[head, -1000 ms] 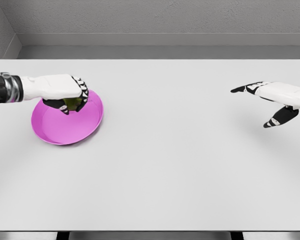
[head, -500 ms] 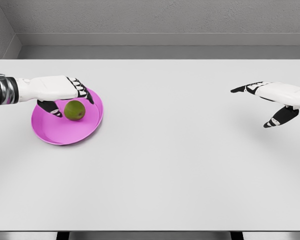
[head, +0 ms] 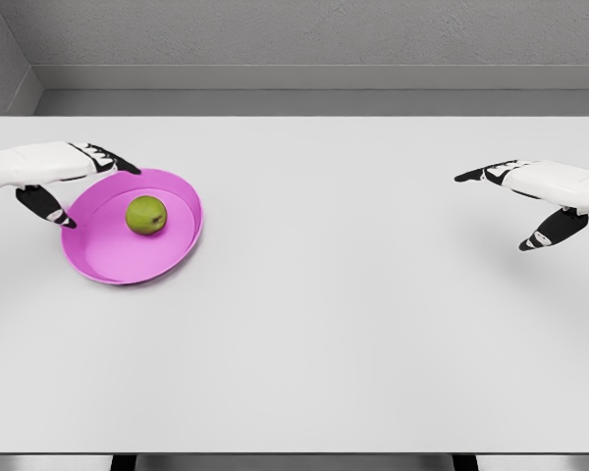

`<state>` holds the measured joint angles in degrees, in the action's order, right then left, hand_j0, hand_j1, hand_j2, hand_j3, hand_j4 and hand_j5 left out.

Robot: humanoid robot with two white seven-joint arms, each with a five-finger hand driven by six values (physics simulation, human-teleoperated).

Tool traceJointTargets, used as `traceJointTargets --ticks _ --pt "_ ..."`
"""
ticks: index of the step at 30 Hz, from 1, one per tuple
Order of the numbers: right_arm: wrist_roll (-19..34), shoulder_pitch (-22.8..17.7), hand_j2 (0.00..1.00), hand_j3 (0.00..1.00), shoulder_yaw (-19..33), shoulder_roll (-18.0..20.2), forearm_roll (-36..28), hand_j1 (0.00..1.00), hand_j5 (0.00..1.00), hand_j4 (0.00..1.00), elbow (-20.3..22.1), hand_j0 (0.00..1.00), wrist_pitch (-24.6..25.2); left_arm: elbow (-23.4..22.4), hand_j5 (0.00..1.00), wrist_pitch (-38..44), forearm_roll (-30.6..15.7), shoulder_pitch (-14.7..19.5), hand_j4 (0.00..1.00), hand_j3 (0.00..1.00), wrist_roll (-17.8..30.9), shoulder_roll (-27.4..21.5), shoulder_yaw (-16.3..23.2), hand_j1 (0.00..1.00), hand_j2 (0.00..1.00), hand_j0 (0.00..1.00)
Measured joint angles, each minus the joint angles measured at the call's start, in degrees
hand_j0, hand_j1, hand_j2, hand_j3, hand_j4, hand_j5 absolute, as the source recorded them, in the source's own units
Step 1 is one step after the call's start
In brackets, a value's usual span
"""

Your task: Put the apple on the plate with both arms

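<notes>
Though unlabelled, apple (head: 146, 214) on plate (head: 128, 265).

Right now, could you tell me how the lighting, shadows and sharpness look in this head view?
Head view: even, diffuse light; no glare on the table; only faint, soft shadows beneath the right hand; apple and plate sharp; no blur or distortion visible.

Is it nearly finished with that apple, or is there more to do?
It looks essentially done: the green apple sits inside the pink plate, with nothing touching it. The left hand is open at the plate's left rim. The right hand hovers open at the far right of the white table. Nothing visible remains.
</notes>
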<state>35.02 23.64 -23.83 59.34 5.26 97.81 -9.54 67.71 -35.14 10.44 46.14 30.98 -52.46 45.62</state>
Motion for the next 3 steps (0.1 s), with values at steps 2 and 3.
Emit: traceJointTargets --ticks 2,3 --pt "0.0 0.0 1.0 1.0 0.0 0.0 0.0 1.0 1.0 1.0 0.01 1.0 0.0 -0.23 1.0 0.0 -0.16 0.0 1.0 1.0 0.02 -0.11 -0.02 1.0 1.0 1.0" --pt "0.0 0.0 1.0 1.0 0.0 0.0 0.0 1.0 1.0 1.0 0.01 1.0 0.0 -0.3 1.0 0.0 -0.21 0.0 1.0 1.0 0.05 -0.13 -0.02 1.0 1.0 1.0"
